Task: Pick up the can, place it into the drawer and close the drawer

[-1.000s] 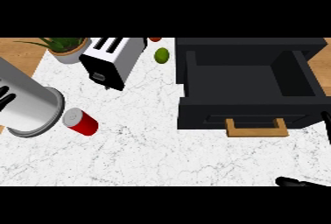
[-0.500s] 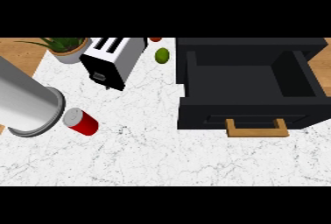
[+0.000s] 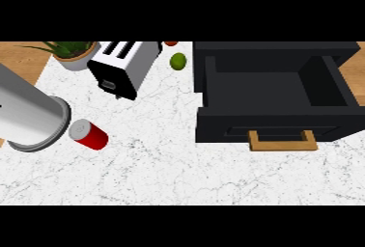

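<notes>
A red can stands on a white marble desk, left of an open black drawer.

The red can (image 3: pixel 89 134) stands upright at the left of the frame, just beside the base of a grey canister (image 3: pixel 28 116). No robot hand shows, so its state cannot be told. The drawer (image 3: pixel 274 91), with a wooden handle (image 3: pixel 282 141), fills the upper right. A toaster (image 3: pixel 125 66), potted plant (image 3: pixel 71 53) and lime (image 3: pixel 178 61) line the top of the desk (image 3: pixel 178 173).

One can (image 3: pixel 89 134), one drawer (image 3: pixel 274 96), one toaster (image 3: pixel 122 67), one potted plant (image 3: pixel 71 53) and one lime (image 3: pixel 178 61) are counted.
</notes>
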### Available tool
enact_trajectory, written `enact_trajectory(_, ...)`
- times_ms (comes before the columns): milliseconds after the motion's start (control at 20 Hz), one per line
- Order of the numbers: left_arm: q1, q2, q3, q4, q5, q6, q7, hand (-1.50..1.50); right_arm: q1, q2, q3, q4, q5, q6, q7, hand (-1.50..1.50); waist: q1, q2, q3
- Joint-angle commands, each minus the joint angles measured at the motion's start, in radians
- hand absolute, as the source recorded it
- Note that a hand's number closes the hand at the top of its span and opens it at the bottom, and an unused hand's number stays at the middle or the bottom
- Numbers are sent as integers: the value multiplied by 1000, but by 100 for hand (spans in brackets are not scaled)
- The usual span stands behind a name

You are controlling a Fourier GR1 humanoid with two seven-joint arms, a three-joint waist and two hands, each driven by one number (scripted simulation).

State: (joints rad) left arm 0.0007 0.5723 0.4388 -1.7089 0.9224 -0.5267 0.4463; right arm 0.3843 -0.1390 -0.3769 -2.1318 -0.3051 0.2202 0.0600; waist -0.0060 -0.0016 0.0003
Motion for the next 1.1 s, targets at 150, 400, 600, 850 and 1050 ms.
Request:
enact_trajectory(150, -73, -63, -63, 63, -46, 23, 28, -150, 16, 28, -49, 41, -7, 62, -44, -150, -1, 1, 0)
enact_trajectory(400, -114, -90, -83, 58, -80, 75, 49, -150, 101, 70, -92, -39, -27, 113, -54, -150, -2, 0, 0)
enact_trajectory(600, -144, -134, -107, 194, -190, 31, -26, -150, 72, 50, -139, 25, -67, 152, -53, -150, -5, 2, 0)
enact_trajectory(850, -138, -206, -160, 185, -310, 55, -89, -150, 73, 21, -214, -46, -148, 166, 39, -150, -2, 1, 0)
enact_trajectory(1050, -115, -240, -185, 246, -438, 18, -211, -150, 31, 42, -206, 34, -103, 199, -10, -150, 1, 1, 0)
